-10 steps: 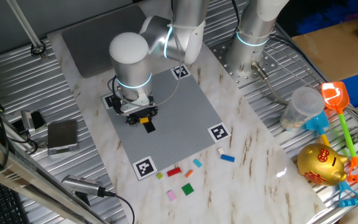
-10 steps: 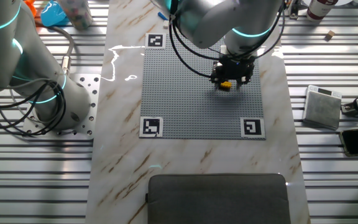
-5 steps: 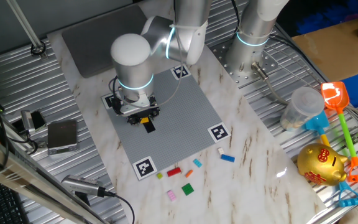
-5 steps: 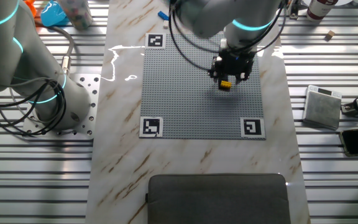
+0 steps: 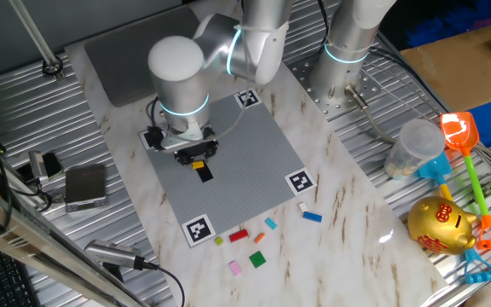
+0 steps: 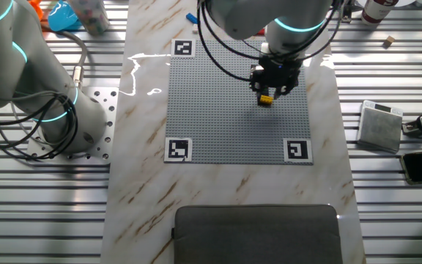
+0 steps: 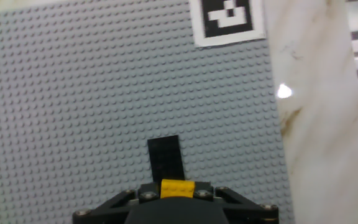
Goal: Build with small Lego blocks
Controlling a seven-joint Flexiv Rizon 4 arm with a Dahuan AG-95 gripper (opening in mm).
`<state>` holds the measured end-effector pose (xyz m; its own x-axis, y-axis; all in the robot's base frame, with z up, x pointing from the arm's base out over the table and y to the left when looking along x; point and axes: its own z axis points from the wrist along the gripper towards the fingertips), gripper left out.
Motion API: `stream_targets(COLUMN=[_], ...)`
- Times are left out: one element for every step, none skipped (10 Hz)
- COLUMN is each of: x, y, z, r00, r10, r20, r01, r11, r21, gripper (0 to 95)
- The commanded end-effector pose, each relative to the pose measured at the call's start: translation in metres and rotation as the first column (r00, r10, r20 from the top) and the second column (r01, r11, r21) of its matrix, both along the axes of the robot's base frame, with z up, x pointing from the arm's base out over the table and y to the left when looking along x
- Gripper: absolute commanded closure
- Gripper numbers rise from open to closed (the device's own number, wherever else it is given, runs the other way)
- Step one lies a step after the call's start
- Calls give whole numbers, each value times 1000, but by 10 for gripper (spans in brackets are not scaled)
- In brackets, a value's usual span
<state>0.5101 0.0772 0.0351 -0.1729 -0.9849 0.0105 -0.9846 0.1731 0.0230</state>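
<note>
My gripper hangs over the left part of the grey studded plate. It is open above a small yellow brick, which sits below the jaws in the hand view. The brick also shows in the other fixed view. A flat black brick lies on the plate just ahead of the jaws, and it also shows in one fixed view. Loose bricks lie on the marble in front of the plate: red, green, pink, blue, light blue and orange.
A second arm's base stands behind the plate. A plastic cup, toy shovels and a gold piggy bank are at the right. A grey box lies at the left and a dark pad beyond the plate.
The gripper has risen a little, leaving the yellow brick in place below it. The black brick has stayed in place.
</note>
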Motion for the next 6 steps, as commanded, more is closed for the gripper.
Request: stream_targets(x=[-2,-1,-1,0,1,2], y=[0,3,4,6,8,10], z=[8,12,14,15,15,13], r00=[987,965,951,938,925,917], r10=[-161,-261,-309,-347,-381,-400], r20=[6,10,11,10,10,9], r01=[161,261,309,347,381,400], r11=[987,965,951,938,925,917], r21=[-12,-14,-11,-5,2,6], gripper=[950,950,950,950,950,950])
